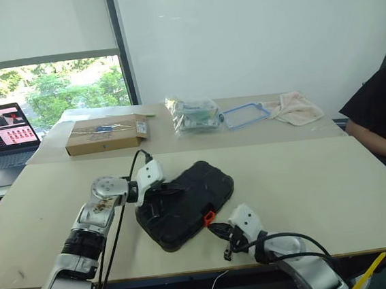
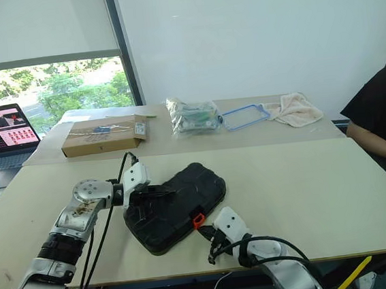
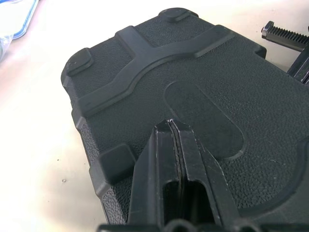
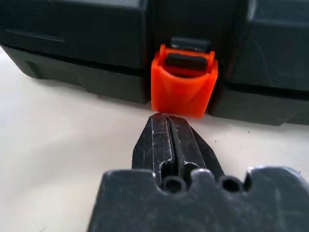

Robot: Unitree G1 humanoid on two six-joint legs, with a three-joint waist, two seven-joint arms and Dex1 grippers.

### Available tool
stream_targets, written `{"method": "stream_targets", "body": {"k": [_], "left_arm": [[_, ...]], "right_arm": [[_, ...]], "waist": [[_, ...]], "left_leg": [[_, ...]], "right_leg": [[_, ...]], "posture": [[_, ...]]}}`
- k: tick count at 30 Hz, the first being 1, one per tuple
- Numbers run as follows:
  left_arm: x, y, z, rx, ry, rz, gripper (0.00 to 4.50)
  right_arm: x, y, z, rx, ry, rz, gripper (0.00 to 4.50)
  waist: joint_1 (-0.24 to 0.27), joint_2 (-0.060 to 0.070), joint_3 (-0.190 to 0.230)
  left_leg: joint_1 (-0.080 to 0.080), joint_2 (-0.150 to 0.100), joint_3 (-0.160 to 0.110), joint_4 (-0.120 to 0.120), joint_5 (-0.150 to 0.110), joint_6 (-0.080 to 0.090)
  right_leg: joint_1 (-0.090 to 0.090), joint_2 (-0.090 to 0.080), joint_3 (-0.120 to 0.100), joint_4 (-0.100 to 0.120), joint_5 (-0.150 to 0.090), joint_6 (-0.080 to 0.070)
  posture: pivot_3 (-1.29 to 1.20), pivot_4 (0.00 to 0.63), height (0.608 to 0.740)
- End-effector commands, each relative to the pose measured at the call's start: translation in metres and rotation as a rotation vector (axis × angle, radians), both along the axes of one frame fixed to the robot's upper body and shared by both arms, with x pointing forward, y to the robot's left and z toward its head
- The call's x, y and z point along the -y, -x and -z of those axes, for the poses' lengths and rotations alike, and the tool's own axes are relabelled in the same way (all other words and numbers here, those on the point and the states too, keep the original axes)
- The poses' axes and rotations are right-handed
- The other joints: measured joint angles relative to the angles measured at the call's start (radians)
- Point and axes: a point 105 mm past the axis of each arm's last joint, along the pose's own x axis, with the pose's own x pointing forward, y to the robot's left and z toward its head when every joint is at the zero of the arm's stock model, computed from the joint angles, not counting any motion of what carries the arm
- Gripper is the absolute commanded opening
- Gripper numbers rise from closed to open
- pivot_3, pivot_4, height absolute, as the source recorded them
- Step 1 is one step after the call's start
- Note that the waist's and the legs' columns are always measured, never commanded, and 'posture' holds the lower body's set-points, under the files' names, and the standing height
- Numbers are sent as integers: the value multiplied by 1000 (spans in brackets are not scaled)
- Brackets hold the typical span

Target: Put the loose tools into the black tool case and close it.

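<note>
One black moulded plastic tool case [image 1: 188,203] with a textured shell is lying closed on the pale surface [image 1: 306,181], its contents hidden. The left pincer [image 3: 175,126], fingers pressed together and holding nothing, is resting on its lid. The right pincer [image 4: 170,121], likewise clamped and empty, is pointing at the small orange latch [image 4: 182,87], just beside it.

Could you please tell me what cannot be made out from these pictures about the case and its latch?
- Inside of the black tool case: hidden by its lowered lid, so whether the tools are in cannot be told.
- Orange latch: whether it is snapped home cannot be told.
- Case's near end, left wrist view: cut off by the edge.
</note>
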Motion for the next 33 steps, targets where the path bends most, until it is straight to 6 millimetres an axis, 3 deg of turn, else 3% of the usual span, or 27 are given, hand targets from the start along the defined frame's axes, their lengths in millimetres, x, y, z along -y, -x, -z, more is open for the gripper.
{"method": "stream_targets", "body": {"k": [1, 14, 22, 25, 28, 33], "left_arm": [[-5, 6, 28, -98, -74, -7, 0], [-4, 10, 31, -117, -84, 8, 0], [-4, 12, 33, -134, -92, 13, 0], [-4, 13, 34, -138, -95, 16, 0], [-4, 13, 34, -140, -96, 18, 0], [-5, 14, 35, -140, -96, 20, 0]], "right_arm": [[3, -2, -4, 90, -44, 14, 64], [2, -2, -46, 287, -151, -13, 64], [6, 0, -62, 325, -183, -9, 64], [8, 3, -64, 321, -178, -16, 64], [14, 8, -53, 213, -145, -15, 64], [21, 14, -29, -2, -93, 26, 1607]], "waist": [[-1, 0, 0], [1, 1, 1], [1, 1, 1], [6, 1, 1], [6, 1, 1], [10, 1, 1]], "left_leg": [[1, 0, 0, 0, 0, 0], [5, 1, 0, -2, 0, 0], [5, 1, 0, -3, 0, 0], [5, 1, 0, -3, 0, 0], [4, 0, 0, -4, -1, 1], [4, 0, 0, -4, -3, 3]], "right_leg": [[1, 0, 0, 0, 0, 0], [3, 0, 1, 0, 1, -6], [3, 0, 1, 0, -1, -4], [3, -1, 0, 0, -1, -3], [3, -1, 0, 0, -1, -5], [3, -3, -1, -1, -3, -4]], "posture": [[0, 150, 740], [0, 150, 740], [0, 150, 740], [0, 150, 740], [0, 150, 740], [0, 150, 740]]}}
